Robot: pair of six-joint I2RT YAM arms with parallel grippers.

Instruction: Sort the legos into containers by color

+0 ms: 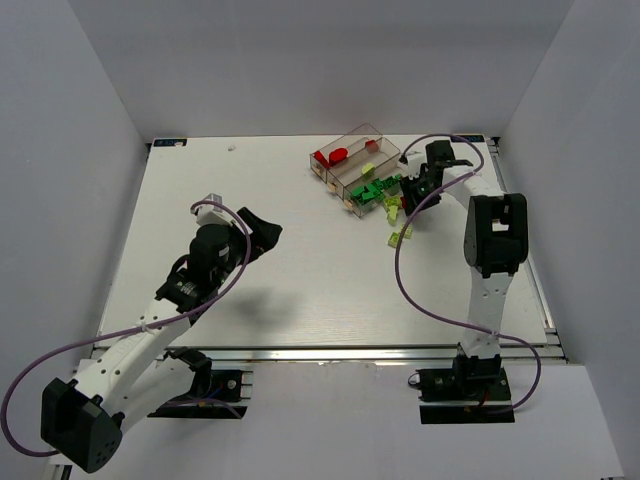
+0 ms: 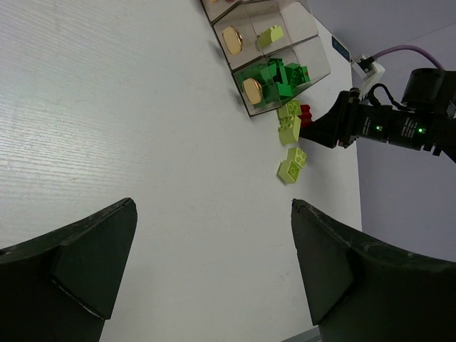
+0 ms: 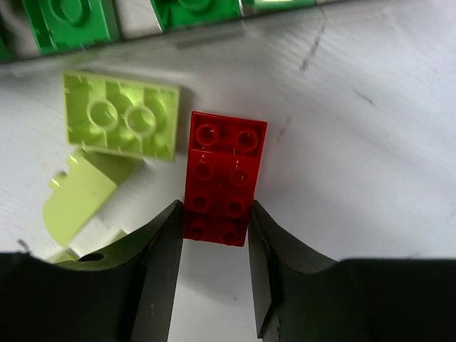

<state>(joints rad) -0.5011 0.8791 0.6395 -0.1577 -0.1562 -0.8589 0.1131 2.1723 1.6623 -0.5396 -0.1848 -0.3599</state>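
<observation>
We find the right gripper [image 3: 216, 214] partly closed, its two black fingers [image 3: 160, 256] set against both long sides of a red two-by-four studded plastic brick [image 3: 224, 171]. The brick lies flat on the white table [image 3: 356, 142], just beside a lime yellow-green plastic brick [image 3: 121, 117] and near the clear-plastic three-compartment tray [image 1: 385, 142]. The left gripper [image 2: 214, 206] stands fully open, holding nothing.

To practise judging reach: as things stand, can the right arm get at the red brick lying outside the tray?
Most likely yes. The right gripper has a finger on either side of the red brick, which lies flat on the table with nothing between. The flat lime brick beside it lies clear of them.
</observation>
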